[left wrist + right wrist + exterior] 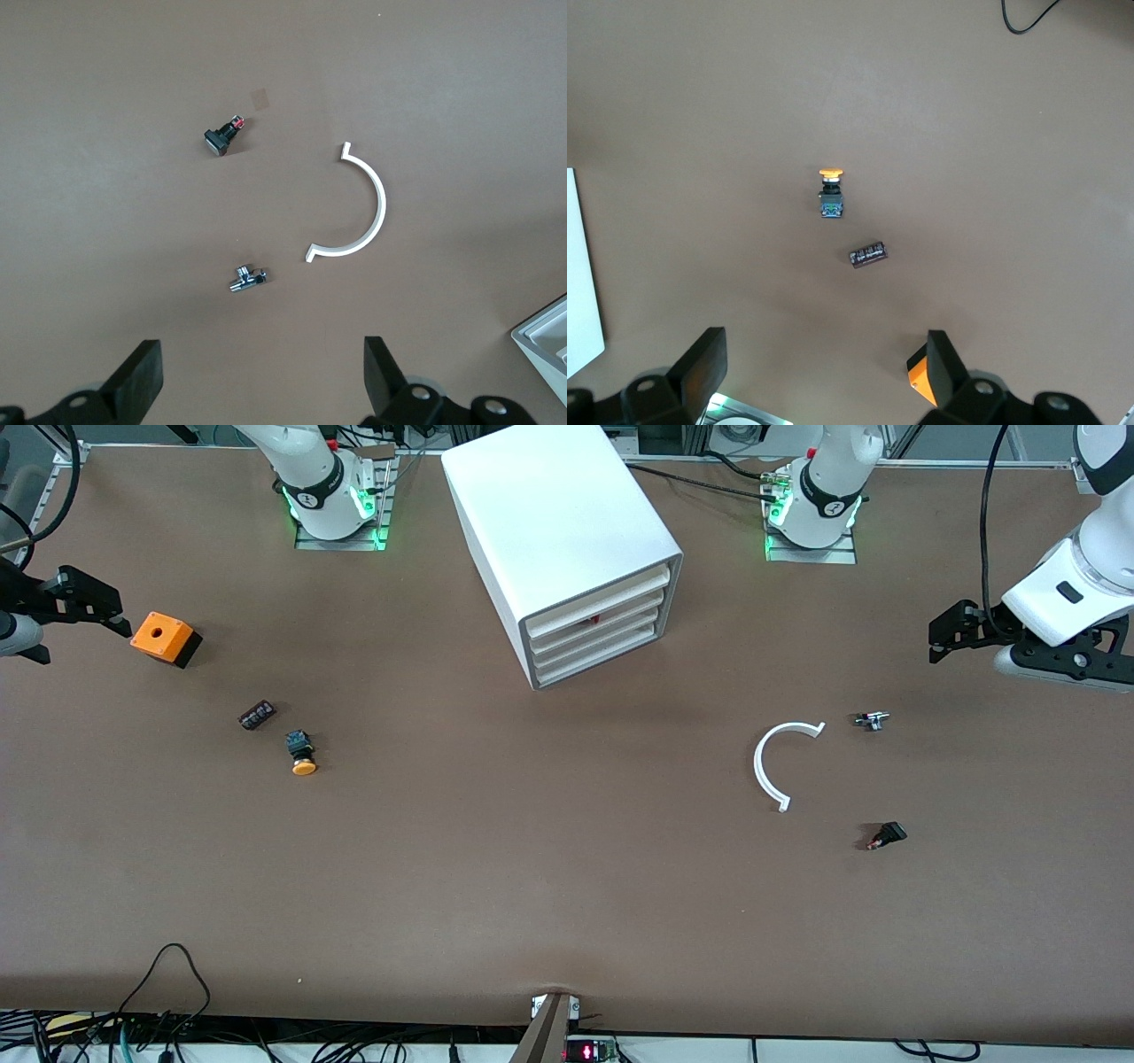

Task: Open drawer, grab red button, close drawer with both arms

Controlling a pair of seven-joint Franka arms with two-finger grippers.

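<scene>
Broad brown tabletop [496, 886], matte and evenly lit, filling nearly the whole front view. Soft sheen across the middle, faint shadow along the edge nearest the front camera. Black cables [168, 974] looping over that near edge, more tangled below it beside a small device with a red display [588, 1052]. Metal mounting plates [341, 536] glowing green toward the top edge. Aluminium framing [673, 438] and further cabling just above the tabletop's upper border. No walls, windows or floor clearly in view.

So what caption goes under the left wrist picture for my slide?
Open left gripper hovers above a white curved piece and two small parts on the brown table.
</scene>
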